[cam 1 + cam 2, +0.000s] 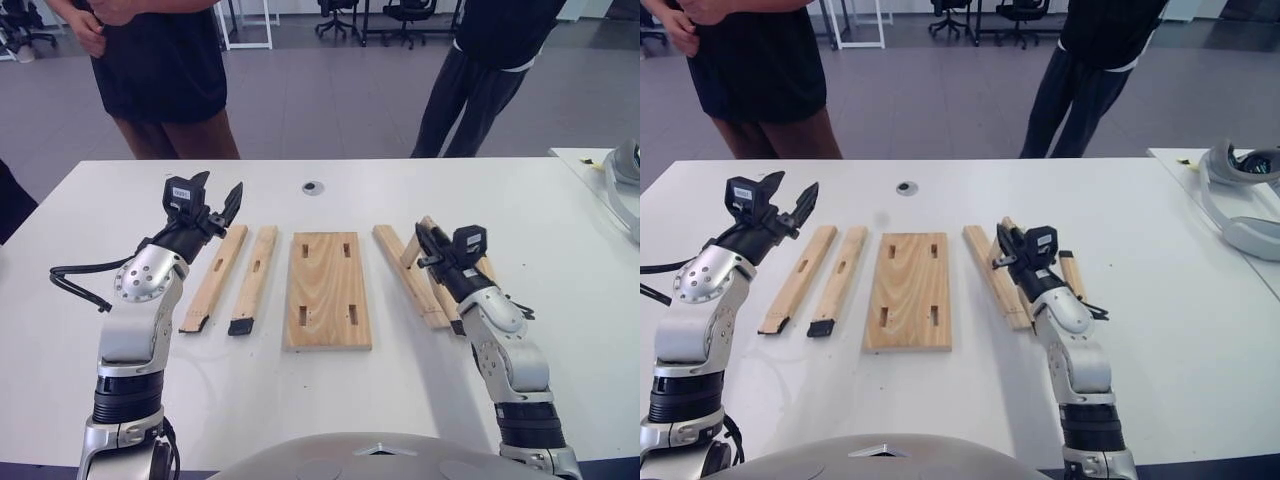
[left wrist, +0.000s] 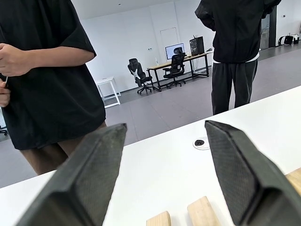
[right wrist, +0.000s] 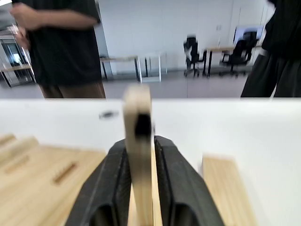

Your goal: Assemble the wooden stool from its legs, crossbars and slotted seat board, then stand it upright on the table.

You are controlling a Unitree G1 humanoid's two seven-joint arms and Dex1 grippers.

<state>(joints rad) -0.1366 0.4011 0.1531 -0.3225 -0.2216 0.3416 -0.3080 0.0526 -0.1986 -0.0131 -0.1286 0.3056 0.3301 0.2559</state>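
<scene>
Right gripper point(image 3: 139, 147) pinching a wooden piece point(image 3: 138, 108), probably a crossbar; left gripper point(image 1: 218, 192) spread, legs point(image 1: 217, 270) near it; seat board point(image 1: 328, 290) between grippers.

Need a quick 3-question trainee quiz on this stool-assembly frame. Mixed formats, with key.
1. True or false: the left gripper is shut.
2. How many slots show in the seat board?
3. The right gripper is clamped on: A) a wooden piece B) the seat board C) nothing.
Key: 1 false, it is open. 2 four. 3 A.
</scene>
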